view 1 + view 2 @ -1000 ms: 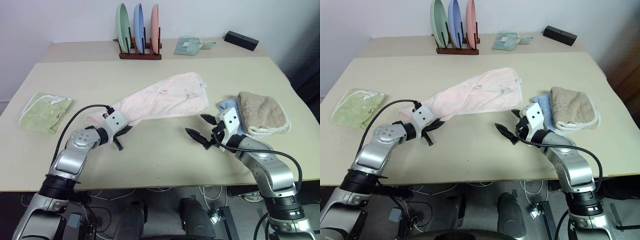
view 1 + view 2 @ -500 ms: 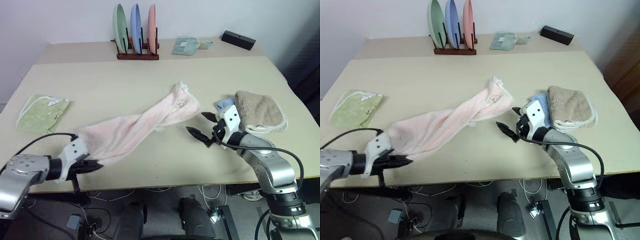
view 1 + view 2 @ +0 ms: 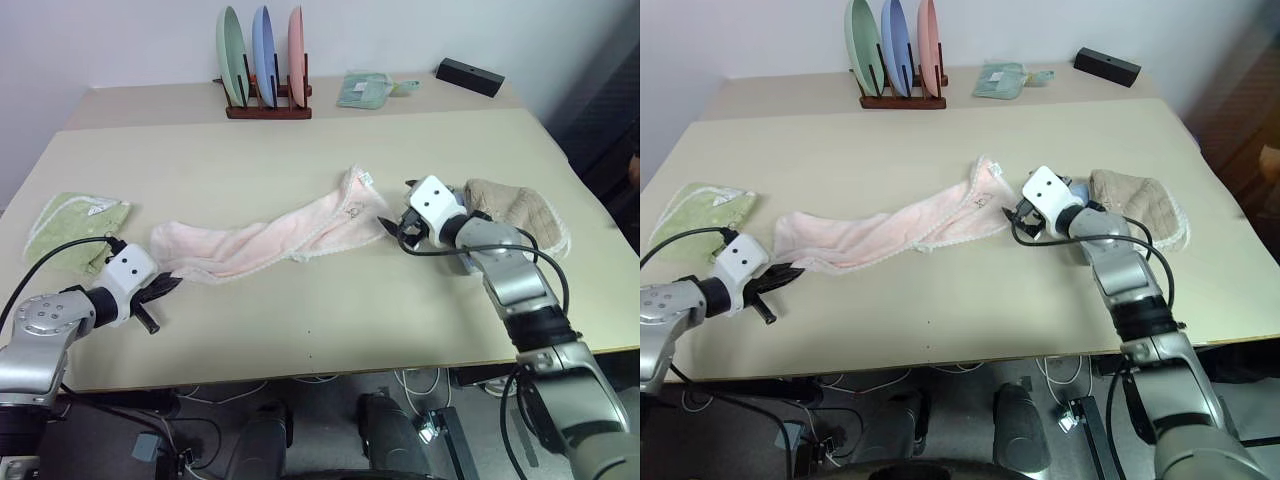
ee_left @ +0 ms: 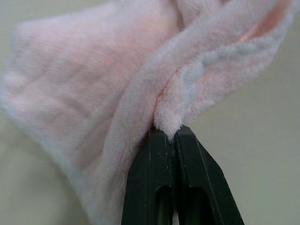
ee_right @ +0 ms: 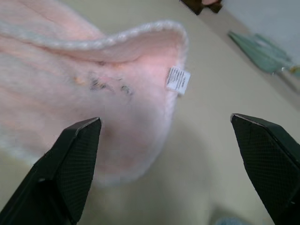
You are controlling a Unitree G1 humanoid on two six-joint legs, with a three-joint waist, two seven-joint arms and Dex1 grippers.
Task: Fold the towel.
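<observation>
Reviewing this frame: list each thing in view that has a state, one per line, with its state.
towel: unfolded, stretched into a long rumpled strip on the table, one end pinched.
left gripper: shut on the towel's end.
right gripper: open, at the towel's tagged end, not gripping.
green cloth: folded, flat.
beige cloth: folded, lying over a light blue cloth.
plates: upright in the rack.

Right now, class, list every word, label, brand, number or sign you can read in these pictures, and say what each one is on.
No text can be read.
White tag on the pink towel: faint printed lines, too blurred to read.
Small label on the green cloth: too small to read.
Plates, black box and beige cloth: no lettering visible.
</observation>
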